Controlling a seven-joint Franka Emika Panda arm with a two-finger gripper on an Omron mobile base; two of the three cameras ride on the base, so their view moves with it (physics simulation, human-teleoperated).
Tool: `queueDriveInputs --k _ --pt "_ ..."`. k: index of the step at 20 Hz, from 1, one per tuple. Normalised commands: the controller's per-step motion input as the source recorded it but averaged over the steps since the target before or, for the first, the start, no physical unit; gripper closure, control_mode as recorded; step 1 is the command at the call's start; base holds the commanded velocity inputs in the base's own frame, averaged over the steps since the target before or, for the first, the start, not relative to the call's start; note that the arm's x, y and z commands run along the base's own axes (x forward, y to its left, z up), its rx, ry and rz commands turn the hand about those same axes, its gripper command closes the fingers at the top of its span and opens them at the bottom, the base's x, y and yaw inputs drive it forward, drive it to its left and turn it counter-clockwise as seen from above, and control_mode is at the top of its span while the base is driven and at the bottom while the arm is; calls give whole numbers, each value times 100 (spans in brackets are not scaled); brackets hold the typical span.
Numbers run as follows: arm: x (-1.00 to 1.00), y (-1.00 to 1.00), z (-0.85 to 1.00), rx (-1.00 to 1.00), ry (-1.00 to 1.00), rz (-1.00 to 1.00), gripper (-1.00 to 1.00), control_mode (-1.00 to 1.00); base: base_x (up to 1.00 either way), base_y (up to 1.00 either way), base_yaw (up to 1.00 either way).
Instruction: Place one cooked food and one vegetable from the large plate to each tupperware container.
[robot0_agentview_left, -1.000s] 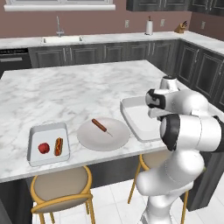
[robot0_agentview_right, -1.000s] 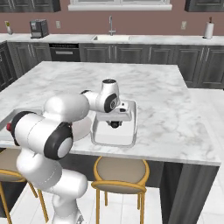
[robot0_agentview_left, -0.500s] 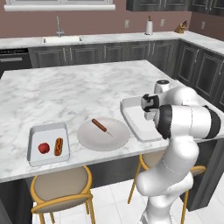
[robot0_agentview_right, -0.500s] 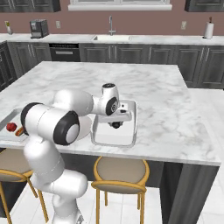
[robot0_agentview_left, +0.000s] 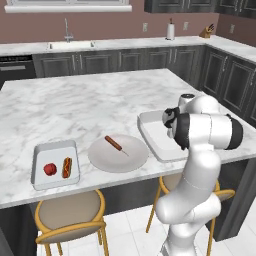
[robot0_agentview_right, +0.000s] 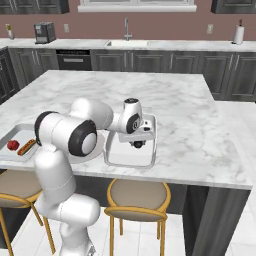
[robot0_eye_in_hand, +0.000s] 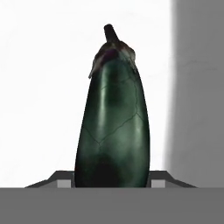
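Note:
My gripper (robot0_agentview_right: 137, 144) hangs low over the larger tupperware tray (robot0_agentview_right: 131, 159), shut on a dark green eggplant (robot0_eye_in_hand: 113, 127) that lies level over the tray's white floor (robot0_eye_in_hand: 43, 87). The eggplant sits between the fingertips of the gripper (robot0_eye_in_hand: 111, 179). From the left, that tray (robot0_agentview_left: 152, 131) lies at the counter's front right, partly behind my arm. The large plate (robot0_agentview_left: 107, 157) holds one thin brown sausage (robot0_agentview_left: 114, 143). The smaller tray (robot0_agentview_left: 52, 150) holds the red tomato (robot0_agentview_left: 49, 169) and a hot dog (robot0_agentview_left: 67, 167).
All three dishes line up along the front edge of the marble island (robot0_agentview_left: 90, 105). Two yellow stools (robot0_agentview_left: 67, 212) stand below that edge. A sink (robot0_agentview_left: 70, 45) and dark cabinets run along the back wall, with a paper towel roll (robot0_agentview_left: 170, 31) at the right.
The arm's elbow has swung and the hand has settled lower over the larger tray. The food on the plate and in the smaller tray has not moved.

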Motion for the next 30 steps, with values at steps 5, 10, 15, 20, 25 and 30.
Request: queueDriveInputs --k 5,10,15,20,25,30 --pt "1 0 -5 0 0 0 -100 -100 0 0 0" --pt "0 0 0 0 0 0 -100 -100 0 0 0" --pt "0 0 15 1 0 0 -100 -100 0 0 0" --pt "-7 17 95 24 -5 0 -100 -100 0 0 0" --pt "-8 86 93 7 -9 4 -100 -100 0 0 0" --pt "-1 100 50 0 -3 23 -100 -100 0 0 0"
